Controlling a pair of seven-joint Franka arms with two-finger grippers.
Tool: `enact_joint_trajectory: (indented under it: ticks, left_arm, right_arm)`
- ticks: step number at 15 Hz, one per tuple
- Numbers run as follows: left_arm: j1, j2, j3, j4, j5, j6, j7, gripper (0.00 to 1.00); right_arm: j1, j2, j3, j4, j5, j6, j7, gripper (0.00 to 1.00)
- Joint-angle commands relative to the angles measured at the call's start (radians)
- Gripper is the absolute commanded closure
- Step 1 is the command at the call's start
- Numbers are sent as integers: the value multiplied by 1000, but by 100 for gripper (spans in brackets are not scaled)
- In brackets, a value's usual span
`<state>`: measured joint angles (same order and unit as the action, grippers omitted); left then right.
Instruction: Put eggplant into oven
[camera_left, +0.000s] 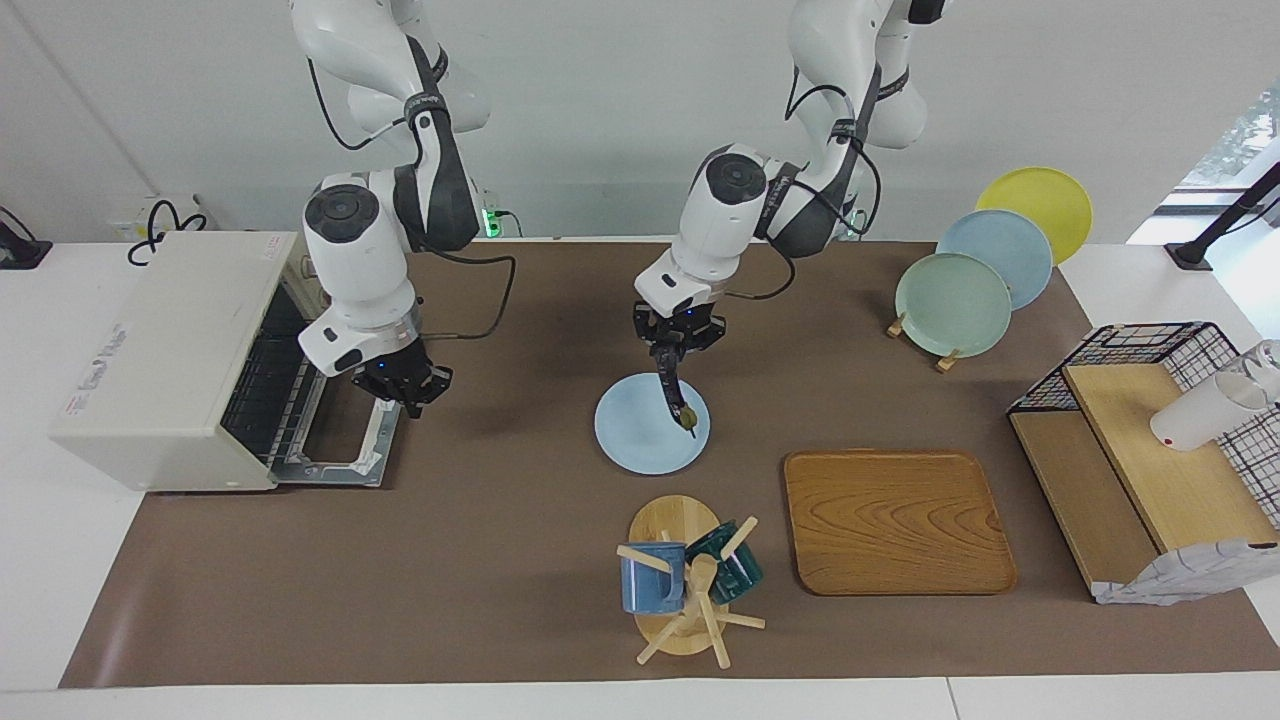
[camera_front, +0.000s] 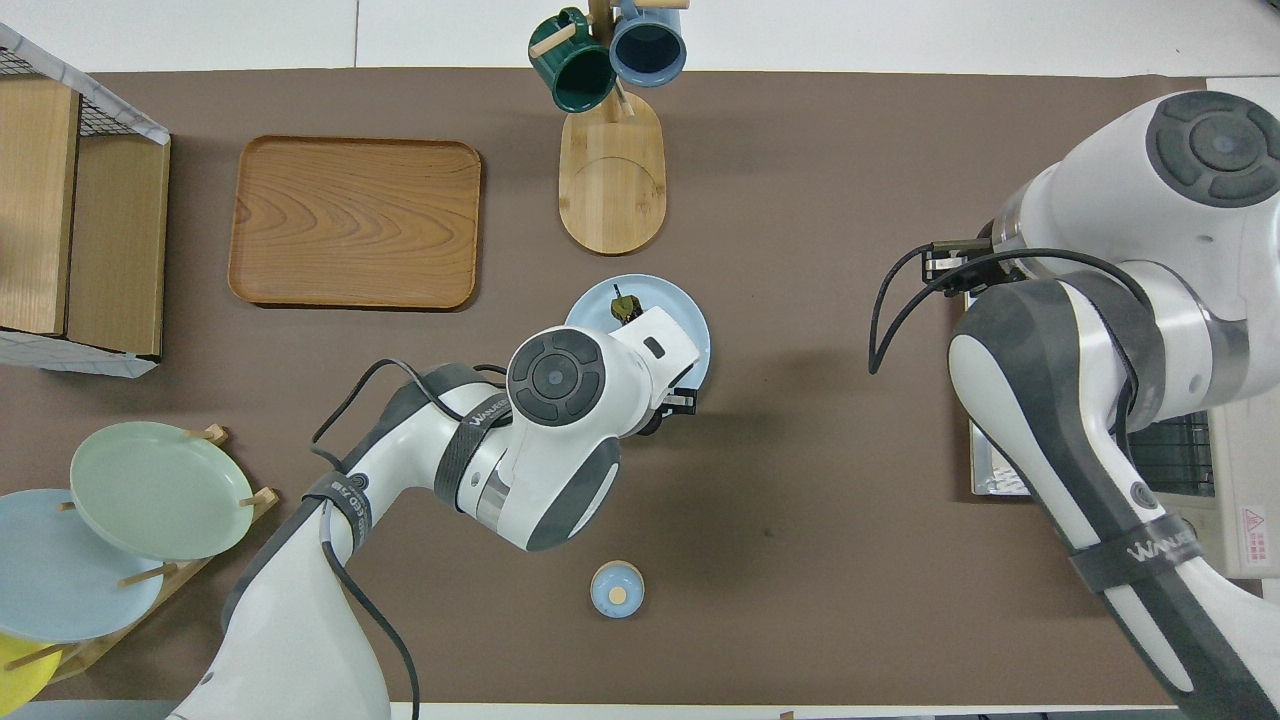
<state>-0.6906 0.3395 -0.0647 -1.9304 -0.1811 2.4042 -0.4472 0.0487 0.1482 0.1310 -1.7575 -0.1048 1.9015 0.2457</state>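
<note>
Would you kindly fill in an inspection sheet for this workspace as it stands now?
Surface: brown mat covering the table.
Job's things: eggplant hanging over the blue plate; oven with its door down.
Clutter: tray, mug tree, plate rack, wire rack, small lid.
Grippers: left pincer shut on eggplant; right pincer over the oven door.
Cables: along both arms.
Surroundings: white wall.

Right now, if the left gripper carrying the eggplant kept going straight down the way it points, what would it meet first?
The left gripper points straight down, with the eggplant hanging from its jaws. The eggplant's underside would probably meet the light blue plate first; it may already touch the plate, which I cannot tell.
</note>
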Motion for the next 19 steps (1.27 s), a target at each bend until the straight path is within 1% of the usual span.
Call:
enact_joint_trajectory:
  ticks: [1,2,3,4,5,6,7,9,10,11,15,16,18,19]
  left_arm:
    - [-13,6,19,16,-14,12,2,100]
    - [-9,6,17,16,-14,10,4,100]
    - [-10,6,19,16,-14,9,4,61]
    - [-10,4,19,16,-14,3,4,1]
    - [-6,3,19,16,-14,-2,4,0]
    - [0,-8,19,16,-14,-11,5,0]
    - [12,-20,22,17,-14,-37,8,0]
    - [64,-66,22,25,-12,-117,34,0]
    - [101,-88,20,36,-14,-169,71,0]
    - [143,-100,20,60,-14,-233,112,0]
    - [302,-120,17,177,-15,-439,250,0]
    - [339,-120,19,204,-15,-477,290,0]
    - [408,-120,19,232,-15,-519,359,0]
    - [442,-120,19,240,-15,-528,396,0]
  right_arm:
    - [-3,8,29,32,-10,-38,18,58]
    - [-4,7,27,26,11,-30,20,53]
    - [-12,7,27,24,28,-29,20,44]
    - [-13,7,27,24,34,-28,21,36]
    - [-15,5,27,21,36,-25,21,25]
    - [-18,5,27,19,36,-18,21,18]
    - [-21,4,27,6,36,4,21,14]
    - [-20,-2,27,-14,36,18,14,14]
    - [-21,-6,27,-17,34,19,6,11]
    - [-21,-6,27,-16,34,21,7,0]
    - [3,-1,33,-17,34,73,18,0]
    - [41,5,36,-14,36,123,36,0]
    - [123,51,36,34,18,165,184,0]
    - [178,106,33,108,10,145,252,0]
